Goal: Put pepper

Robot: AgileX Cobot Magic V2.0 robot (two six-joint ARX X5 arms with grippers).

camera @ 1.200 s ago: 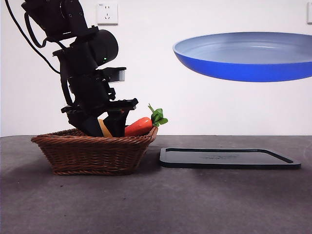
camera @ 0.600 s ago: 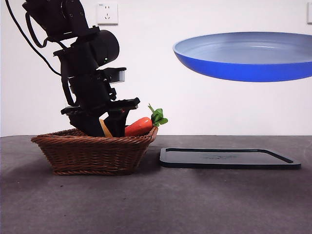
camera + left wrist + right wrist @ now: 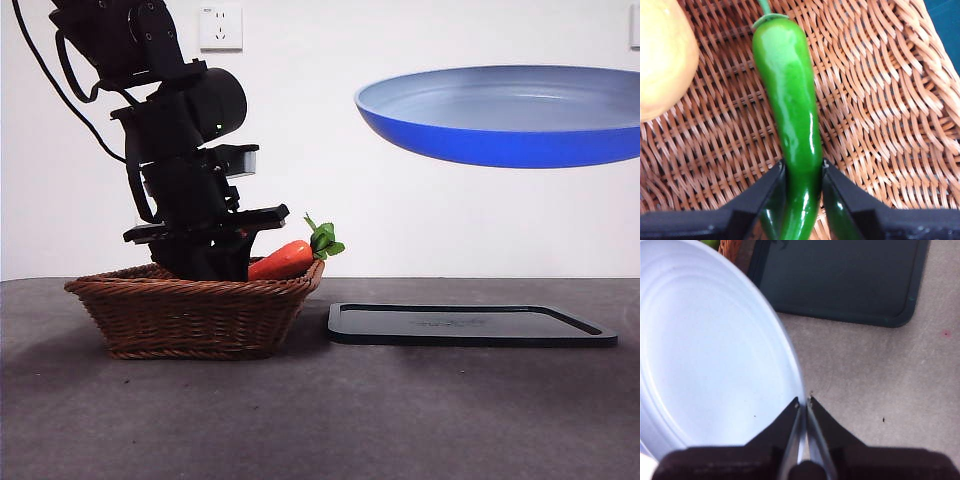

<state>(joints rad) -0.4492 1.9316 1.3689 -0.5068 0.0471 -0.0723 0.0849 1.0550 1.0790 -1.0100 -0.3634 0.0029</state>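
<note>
The glossy green pepper (image 3: pixel 790 110) lies on the weave of the wicker basket (image 3: pixel 880 100). My left gripper (image 3: pixel 802 172) is shut on the pepper's slim end, one black jaw on each side. In the front view this arm (image 3: pixel 190 160) reaches down into the basket (image 3: pixel 190 310) and hides the pepper. My right gripper (image 3: pixel 803 402) is shut on the rim of a blue plate (image 3: pixel 710 350), which hangs high at the right in the front view (image 3: pixel 500 115).
A round tan potato (image 3: pixel 662 55) lies in the basket beside the pepper. An orange carrot with green leaves (image 3: pixel 295 255) leans on the basket's right rim. A flat black tray (image 3: pixel 470 325) lies on the grey table under the plate.
The left arm has sunk slightly in the basket. The tan potato seen beside its jaws in the front view before is now hidden. The plate has not moved.
</note>
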